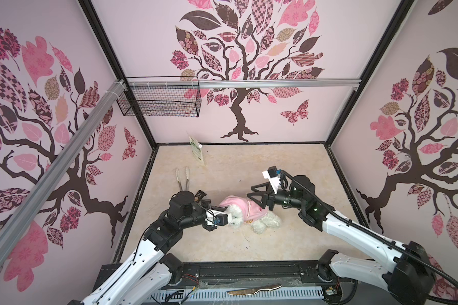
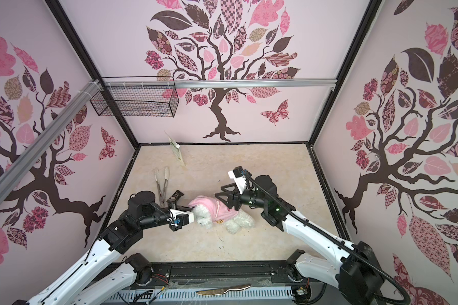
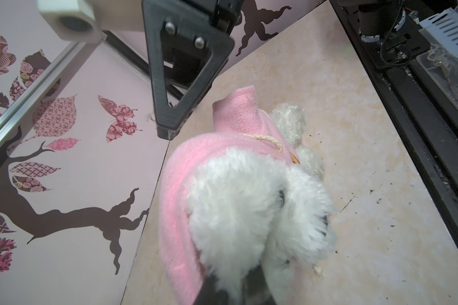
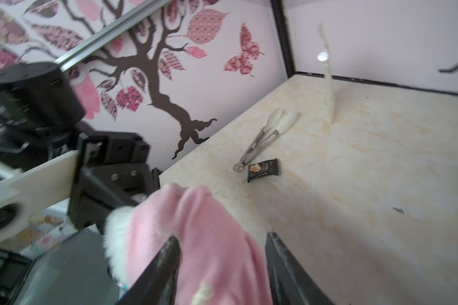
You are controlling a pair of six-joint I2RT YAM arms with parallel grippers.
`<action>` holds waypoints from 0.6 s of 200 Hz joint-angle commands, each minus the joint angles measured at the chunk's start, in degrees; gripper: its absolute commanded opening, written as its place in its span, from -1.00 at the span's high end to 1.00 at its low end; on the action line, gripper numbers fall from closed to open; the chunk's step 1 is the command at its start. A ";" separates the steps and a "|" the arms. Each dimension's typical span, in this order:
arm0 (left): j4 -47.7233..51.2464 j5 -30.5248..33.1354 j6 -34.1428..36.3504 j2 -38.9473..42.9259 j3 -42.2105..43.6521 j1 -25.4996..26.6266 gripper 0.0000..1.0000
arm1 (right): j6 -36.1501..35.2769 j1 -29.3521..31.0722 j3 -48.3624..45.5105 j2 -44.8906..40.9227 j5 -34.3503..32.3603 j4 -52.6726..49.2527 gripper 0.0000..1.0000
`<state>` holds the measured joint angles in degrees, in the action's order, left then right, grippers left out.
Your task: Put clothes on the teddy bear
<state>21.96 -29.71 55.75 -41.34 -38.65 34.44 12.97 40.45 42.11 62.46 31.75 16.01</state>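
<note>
The bear [image 1: 269, 221] lies mid-table [image 1: 288, 169], hoodie [image 1: 245, 207] over head and trunk, legs bare. The left gripper [image 3: 233, 286] is clenched on fur at its head. The right gripper [image 4: 222, 244] stands released, jaws apart over the hoodie's back. Any tug at the head could ride the loose hoodie up, since nothing pins it. The wall basket [image 1: 158, 105] shows nothing inside.

Your teddy bear [image 1: 266, 223] is shaggy white plush, its hoodie [image 1: 245, 206] matt pink fleece. The bench [image 1: 288, 163] you see is smooth, marbled beige; the tongs [image 4: 250, 153] are dull metal, pale-tipped.
</note>
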 commanded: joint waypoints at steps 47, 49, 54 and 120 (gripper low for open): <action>-1.34 -1.21 -1.34 -0.67 0.16 0.10 1.00 | -8.05 4.73 6.64 6.39 0.71 -6.43 0.53; -1.36 -1.18 -1.36 -0.63 0.16 0.10 1.00 | -7.81 4.77 6.75 6.63 0.45 -6.43 0.56; -1.37 -1.21 -1.37 -0.67 0.11 0.15 1.00 | -7.35 4.73 6.95 7.08 0.06 -6.43 0.65; -1.23 -2.44 0.36 0.25 0.64 0.19 1.00 | 6.51 -1.34 5.71 9.37 -3.57 -4.29 1.00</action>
<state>22.46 -28.91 55.35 -42.28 -38.65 34.44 11.03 44.27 47.53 69.73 29.61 10.68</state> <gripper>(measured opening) 0.061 0.048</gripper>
